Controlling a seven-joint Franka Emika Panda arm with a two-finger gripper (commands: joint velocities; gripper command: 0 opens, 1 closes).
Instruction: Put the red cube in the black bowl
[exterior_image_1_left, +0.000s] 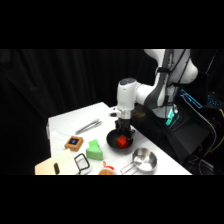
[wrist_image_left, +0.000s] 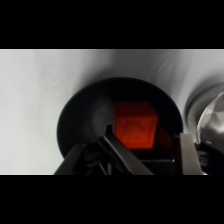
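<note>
While the end effector (wrist_image_left: 145, 150) hangs open (fingers apart), the red cube (wrist_image_left: 135, 125) lies between them in the black bowl (wrist_image_left: 80, 120).

Arm (exterior_image_1_left: 150, 92) reaching from upper right, wrist vertical
Gripper (exterior_image_1_left: 123, 131) pointing straight down, low over table; fingers (wrist_image_left: 187, 152) parted

1. The arm (exterior_image_1_left: 150, 92) has smooth, rounded white housings with dark bands at its joints.
2. A dark cable runs along its upper links.
3. The gripper (exterior_image_1_left: 123, 131) is black below a white wrist cylinder.
4. In the wrist view its black linkage (wrist_image_left: 107, 157) shows angled bars and a pale grey finger (wrist_image_left: 189, 155).
</note>
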